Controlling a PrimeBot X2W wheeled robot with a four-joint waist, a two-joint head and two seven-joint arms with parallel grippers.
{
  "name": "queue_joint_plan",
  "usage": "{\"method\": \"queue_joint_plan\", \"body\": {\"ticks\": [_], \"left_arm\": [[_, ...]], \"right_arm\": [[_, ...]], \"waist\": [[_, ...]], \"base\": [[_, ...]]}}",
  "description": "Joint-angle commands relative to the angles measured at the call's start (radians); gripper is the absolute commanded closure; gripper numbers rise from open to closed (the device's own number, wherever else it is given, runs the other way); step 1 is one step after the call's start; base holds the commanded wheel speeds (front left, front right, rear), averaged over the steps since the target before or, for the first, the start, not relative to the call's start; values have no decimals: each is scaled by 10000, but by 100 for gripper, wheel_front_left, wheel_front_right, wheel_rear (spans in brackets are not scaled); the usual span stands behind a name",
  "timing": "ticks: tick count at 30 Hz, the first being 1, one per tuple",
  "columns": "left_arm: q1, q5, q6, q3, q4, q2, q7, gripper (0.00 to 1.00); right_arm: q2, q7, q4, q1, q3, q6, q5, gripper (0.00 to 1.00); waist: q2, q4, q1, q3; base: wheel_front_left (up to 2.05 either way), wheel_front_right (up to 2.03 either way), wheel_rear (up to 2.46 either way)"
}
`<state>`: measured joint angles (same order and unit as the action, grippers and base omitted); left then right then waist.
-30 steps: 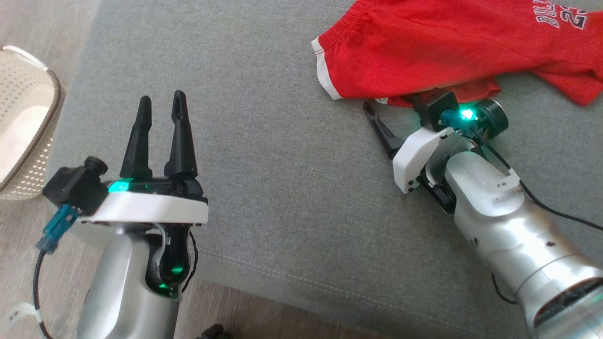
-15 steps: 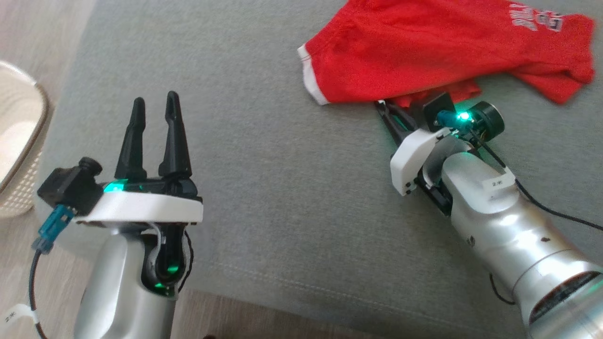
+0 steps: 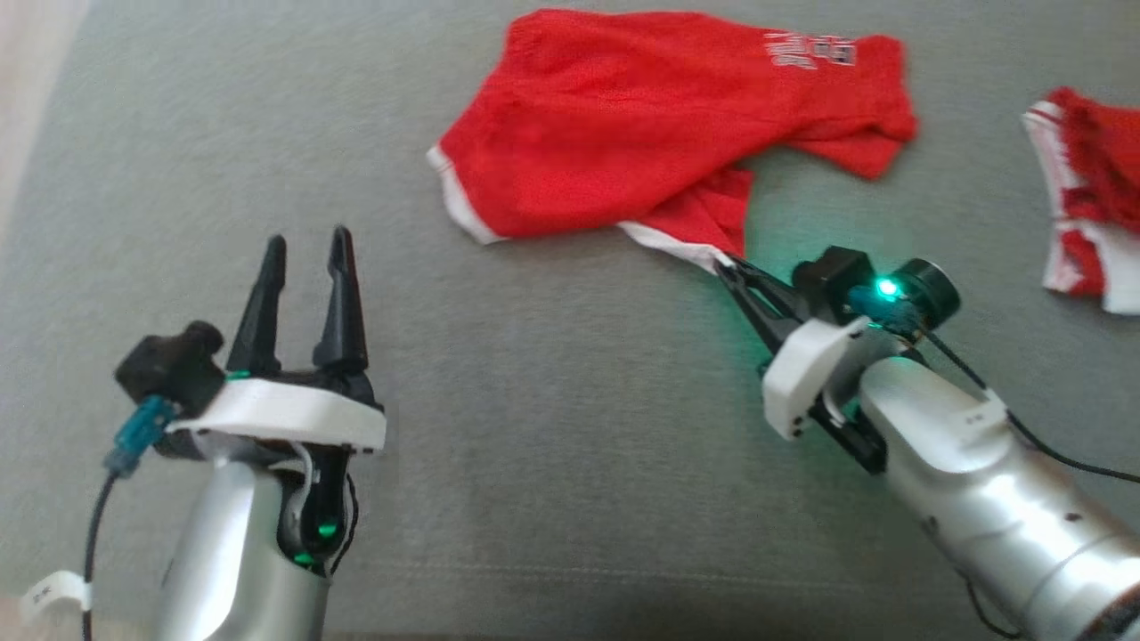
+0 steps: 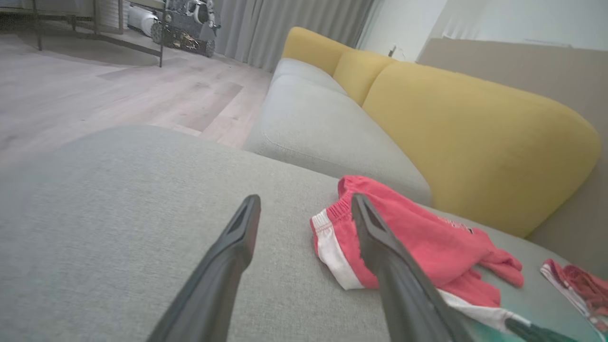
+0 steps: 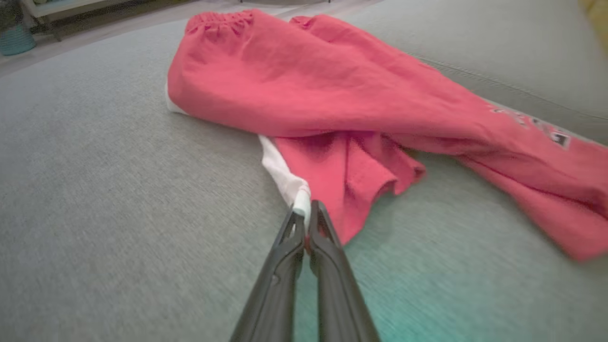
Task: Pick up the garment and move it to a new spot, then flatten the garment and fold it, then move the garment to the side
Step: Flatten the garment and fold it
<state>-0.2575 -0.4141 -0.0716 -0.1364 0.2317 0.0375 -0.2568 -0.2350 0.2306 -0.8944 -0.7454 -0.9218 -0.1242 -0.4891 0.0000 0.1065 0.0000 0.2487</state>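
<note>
The garment (image 3: 623,125) is a pair of red shorts with white trim, lying crumpled on the grey cushion (image 3: 552,427); it is also in the right wrist view (image 5: 323,90) and the left wrist view (image 4: 418,232). My right gripper (image 3: 726,265) is shut on the white-trimmed hem corner of the garment (image 5: 299,199), which it pulls taut toward me. My left gripper (image 3: 303,245) hovers open over bare cushion, well left of the garment, with nothing between its fingers (image 4: 237,237).
A second red and white garment (image 3: 1091,214) lies at the right edge of the cushion. In the left wrist view a yellow sofa back (image 4: 475,123) rises behind the seat and wooden floor (image 4: 95,95) lies beyond.
My right gripper closed on the garment's hem corner and drew it toward me. The head camera shifted, bringing the whole garment and a second one into view; the basket left the picture.
</note>
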Motion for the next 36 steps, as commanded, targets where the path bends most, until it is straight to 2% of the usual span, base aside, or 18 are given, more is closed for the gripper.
{"method": "queue_joint_plan", "body": {"ticks": [1,8,14,25,36], "left_arm": [[-416,273,-117,340,75,129,-49,0],[-1001,657,-385,243,1071,394,-49,0],[-1556,606,-554,-525,2011,796,22,0],[-3115,446,-588,-1834,3529,1452,454,0],[-4249,75,-589,-2956,4774,2021,651,0]], "right_arm": [[-243,177,394,254,12,-65,-125,100],[-1072,182,711,553,555,-65,-25,100],[-1512,99,801,804,1232,-65,171,100],[-1203,-110,1417,780,1971,-65,609,100],[-1044,-322,1791,831,2432,-65,1002,100]], "waist": [[0,-570,0,-172],[0,-1206,0,-34],[0,-1666,0,149],[0,-2195,0,799],[0,-2360,0,987]], "base": [[0,0,0],[0,0,0],[0,0,0],[0,0,0],[0,0,0]]}}
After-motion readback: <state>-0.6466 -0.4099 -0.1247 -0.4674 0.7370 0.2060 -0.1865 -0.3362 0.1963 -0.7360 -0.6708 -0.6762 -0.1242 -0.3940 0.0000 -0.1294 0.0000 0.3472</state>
